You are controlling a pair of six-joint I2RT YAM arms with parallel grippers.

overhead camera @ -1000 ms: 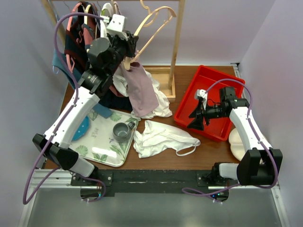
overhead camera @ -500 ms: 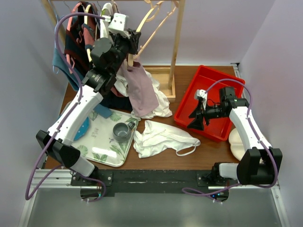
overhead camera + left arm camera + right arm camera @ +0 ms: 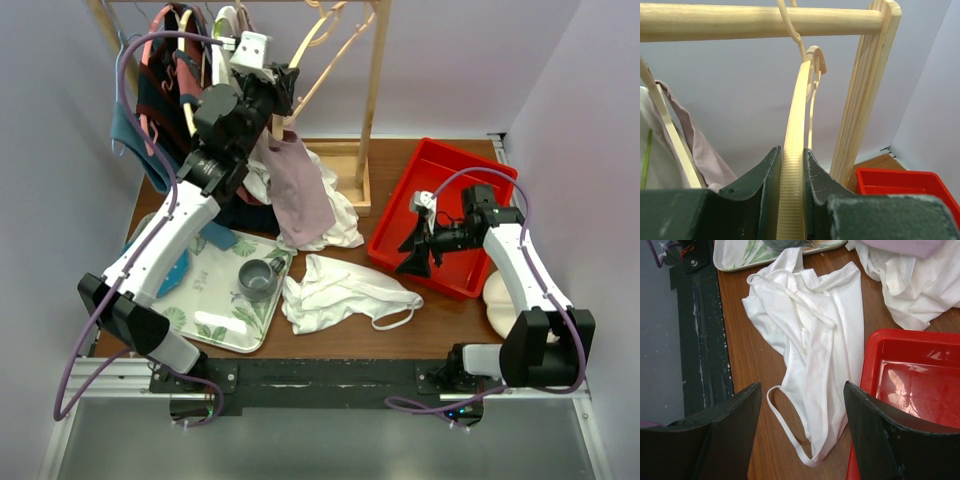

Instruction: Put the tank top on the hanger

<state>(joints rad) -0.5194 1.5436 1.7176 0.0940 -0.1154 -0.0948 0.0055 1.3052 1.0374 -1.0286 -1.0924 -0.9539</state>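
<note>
Hanger (image 3: pixel 795 125) pinched in left gripper (image 3: pixel 792 200); could snag on rail (image 3: pixel 730 21) coming off; right gripper (image 3: pixel 802 410) spread above tank top (image 3: pixel 812 335).

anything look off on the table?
Tank top lies crumpled on the table by the red bin, one strap loop trailing toward the near edge. Mauve garment and white shirt hang from the rack. The hanger in the left pincer is bare.
</note>
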